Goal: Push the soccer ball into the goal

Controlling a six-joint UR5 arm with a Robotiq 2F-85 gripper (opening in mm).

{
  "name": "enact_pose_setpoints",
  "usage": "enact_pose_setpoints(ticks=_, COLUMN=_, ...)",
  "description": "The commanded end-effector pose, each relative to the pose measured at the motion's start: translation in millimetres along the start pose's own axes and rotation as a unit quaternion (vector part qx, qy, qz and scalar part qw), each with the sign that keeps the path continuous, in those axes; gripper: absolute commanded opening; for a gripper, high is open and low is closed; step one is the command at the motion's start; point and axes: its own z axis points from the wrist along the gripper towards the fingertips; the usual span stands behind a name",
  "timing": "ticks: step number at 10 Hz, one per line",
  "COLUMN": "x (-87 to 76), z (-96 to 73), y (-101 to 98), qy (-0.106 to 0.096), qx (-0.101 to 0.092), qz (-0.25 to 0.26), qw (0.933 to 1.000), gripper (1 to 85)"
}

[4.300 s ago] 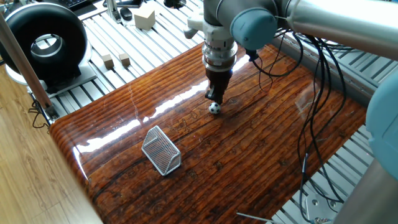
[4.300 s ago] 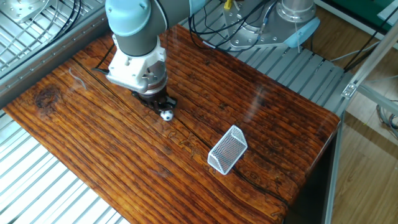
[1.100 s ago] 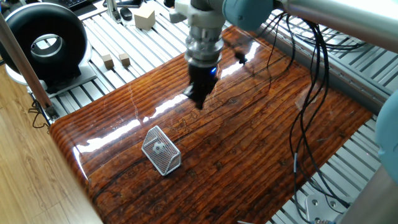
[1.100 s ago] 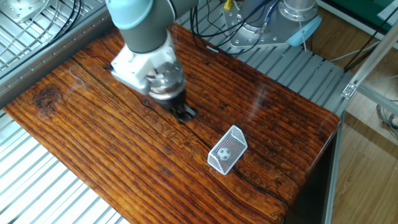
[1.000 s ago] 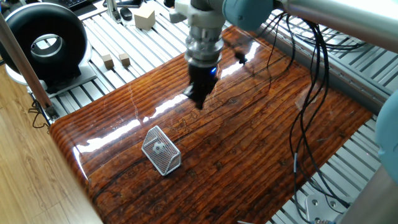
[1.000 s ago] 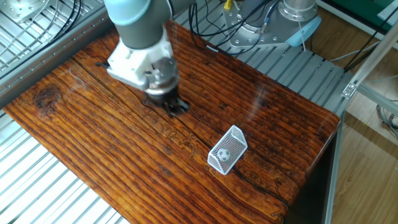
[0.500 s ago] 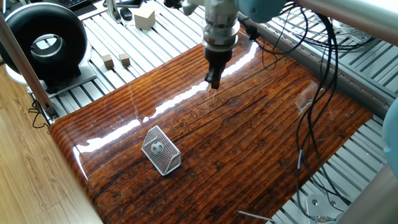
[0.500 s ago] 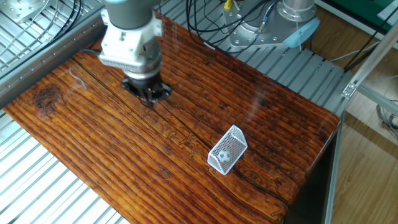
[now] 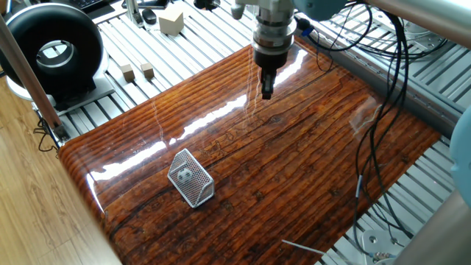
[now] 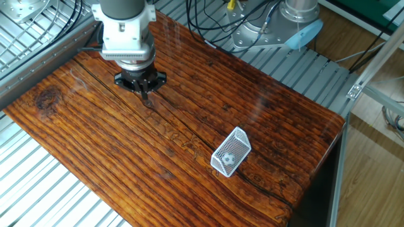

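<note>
The tiny white-and-black soccer ball (image 9: 185,175) lies inside the silver wire-mesh goal (image 9: 191,179) on the glossy wooden board; in the other fixed view the ball (image 10: 227,158) shows through the mesh of the goal (image 10: 231,151). My gripper (image 9: 266,92) hangs above the far part of the board, well away from the goal, with its fingers together and nothing between them. In the other fixed view my gripper (image 10: 145,94) is over the board's far left part.
A big black ring-shaped device (image 9: 51,51) stands at the back left on the slatted metal table. Small wooden cubes (image 9: 137,71) and a larger block (image 9: 171,20) lie near it. Black cables (image 9: 379,88) hang beside the arm on the right.
The ball went from beside my gripper into the goal. My gripper has since risen and drawn back toward the board's far side, away from the goal. The goal has not moved.
</note>
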Motion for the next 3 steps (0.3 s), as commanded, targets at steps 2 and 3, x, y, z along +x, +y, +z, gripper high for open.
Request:
enact_pose_setpoints(ticks=2, x=-2.6, z=0.5, y=-0.1, qy=-0.019, qx=-0.011, qz=-0.006, qw=0.9997, gripper=1.0)
enact_pose_setpoints(ticks=3, x=-3.8, z=0.2, y=1.1, qy=-0.02, qx=-0.012, qz=-0.002, qw=0.9997, gripper=1.0)
